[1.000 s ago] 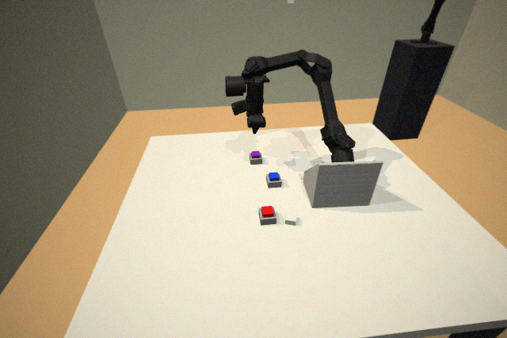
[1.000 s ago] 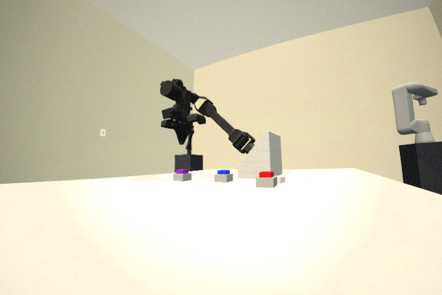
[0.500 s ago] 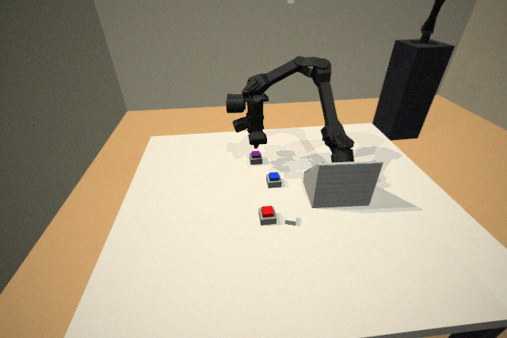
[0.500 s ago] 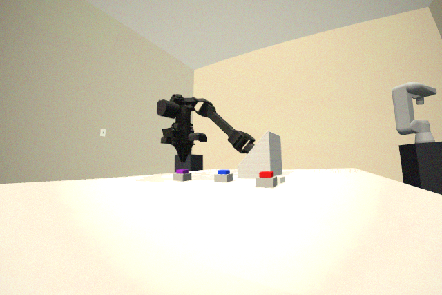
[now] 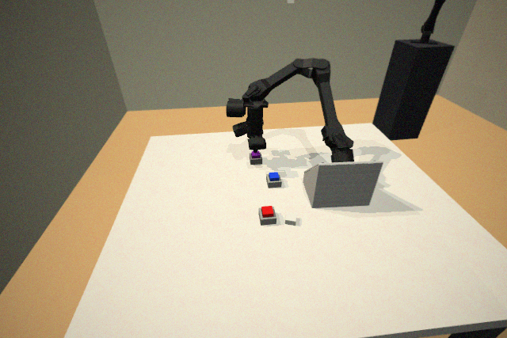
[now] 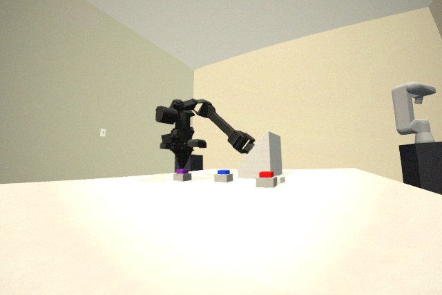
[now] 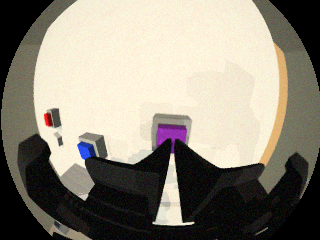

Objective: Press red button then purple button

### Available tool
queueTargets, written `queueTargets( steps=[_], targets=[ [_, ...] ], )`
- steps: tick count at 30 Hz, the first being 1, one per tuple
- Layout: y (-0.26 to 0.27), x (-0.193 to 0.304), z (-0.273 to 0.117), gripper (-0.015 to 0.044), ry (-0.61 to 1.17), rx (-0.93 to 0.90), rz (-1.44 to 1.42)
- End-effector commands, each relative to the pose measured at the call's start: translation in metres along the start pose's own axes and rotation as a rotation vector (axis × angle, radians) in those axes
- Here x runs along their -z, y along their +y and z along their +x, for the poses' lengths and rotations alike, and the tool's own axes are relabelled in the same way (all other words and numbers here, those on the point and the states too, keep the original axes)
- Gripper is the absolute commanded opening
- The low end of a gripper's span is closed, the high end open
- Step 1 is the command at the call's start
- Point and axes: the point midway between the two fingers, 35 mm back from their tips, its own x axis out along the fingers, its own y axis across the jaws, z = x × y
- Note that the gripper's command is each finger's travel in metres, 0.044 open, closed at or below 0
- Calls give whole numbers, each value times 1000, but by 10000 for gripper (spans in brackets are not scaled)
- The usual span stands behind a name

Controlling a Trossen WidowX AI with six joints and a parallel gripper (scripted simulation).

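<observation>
The arm arched up from its base behind the grey wedge block and bent down at the wrist, so the gripper pointed straight at the table. Its jaws were together, holding nothing, with the tips at the top of the purple button; actual contact could not be judged. The blue button sat between the purple one and the red button, all three in a row. A small grey block lay just beside the red button. A dark pedestal stood off the white table's far corner.
</observation>
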Motion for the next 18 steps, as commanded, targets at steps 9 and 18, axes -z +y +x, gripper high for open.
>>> queueTargets(
  steps=[9,18],
  targets=[
    [1,3,12,20,7,0,-9],
    [1,3,12,20,7,0,-9]
  ],
)
